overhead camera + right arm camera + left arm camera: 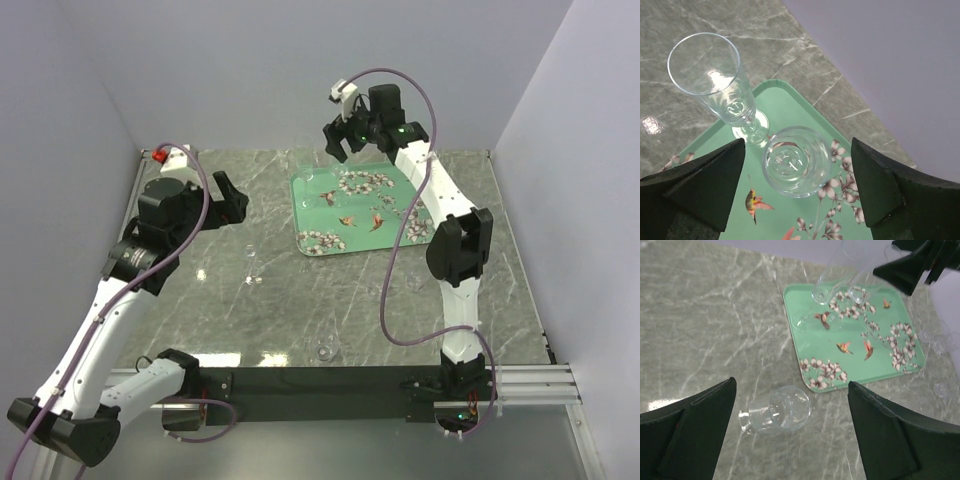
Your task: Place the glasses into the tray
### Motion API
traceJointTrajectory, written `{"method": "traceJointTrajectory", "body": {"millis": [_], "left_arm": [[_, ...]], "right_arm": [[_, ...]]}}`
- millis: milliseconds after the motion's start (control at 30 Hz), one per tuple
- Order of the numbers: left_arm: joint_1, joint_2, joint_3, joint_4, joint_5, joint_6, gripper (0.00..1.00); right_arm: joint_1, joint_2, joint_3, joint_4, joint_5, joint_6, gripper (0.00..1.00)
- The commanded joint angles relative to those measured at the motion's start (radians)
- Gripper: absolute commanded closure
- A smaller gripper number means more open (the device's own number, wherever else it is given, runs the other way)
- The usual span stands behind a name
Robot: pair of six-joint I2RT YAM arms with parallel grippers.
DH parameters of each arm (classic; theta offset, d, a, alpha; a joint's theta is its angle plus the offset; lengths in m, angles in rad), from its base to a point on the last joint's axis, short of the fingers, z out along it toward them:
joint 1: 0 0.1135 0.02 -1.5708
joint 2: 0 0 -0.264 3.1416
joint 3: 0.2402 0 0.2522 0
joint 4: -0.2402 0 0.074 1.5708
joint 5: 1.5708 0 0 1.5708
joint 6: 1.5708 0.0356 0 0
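top view: marbled table [200,300] with the tray [325,217] lying flat right of centre, towards the far edge. the right gripper [345,148] hangs above the tray's far left corner. the left gripper [232,197] is raised over the table, left of the tray and apart from it.

right wrist view: two of the glasses stand upright in that corner of the tray. the flute [722,82], tall and ribbed above its foot, stands nearest the rim. the short glass [792,160] stands just beside the flute's foot, further in over the flower print; whether the two touch cannot be told. the right gripper's fingers [700,185] are spread wide, one on each side of the short glass and above it, touching neither glass and holding nothing.

left wrist view: a glass [775,415] stands upright on the table, just off the tray's near left corner, its open mouth turned towards the camera. the left gripper's fingers [695,435] are spread wide and frame this glass from above without contact; nothing is held.

the front glass [325,348] is on the table well short of the tray, close to the arm bases. faint glasses [941,388] show as outlines on the table beyond the tray's right side; their number cannot be told.
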Motion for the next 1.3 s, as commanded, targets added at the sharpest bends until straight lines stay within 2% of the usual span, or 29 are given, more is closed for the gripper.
{"method": "traceJointTrajectory", "body": {"millis": [0,200,500,1267], "left_arm": [[0.005,0.014,0.050,-0.059,0.058,-0.034,0.01],[0.005,0.053,0.078,-0.136,0.107,-0.039,0.01],[0.003,0.169,0.170,-0.271,0.104,-0.045,0.07],[-0.084,0.373,0.360,-0.513,-0.108,-0.137,0.18]], "right_arm": [[-0.021,-0.099,0.034,0.049,0.005,0.016,0.07],[-0.031,-0.159,-0.001,0.042,-0.021,0.010,0.06],[-0.045,-0.254,-0.100,0.056,-0.047,0.030,0.05],[-0.102,-0.383,-0.248,0.076,-0.067,0.065,0.04]]}}
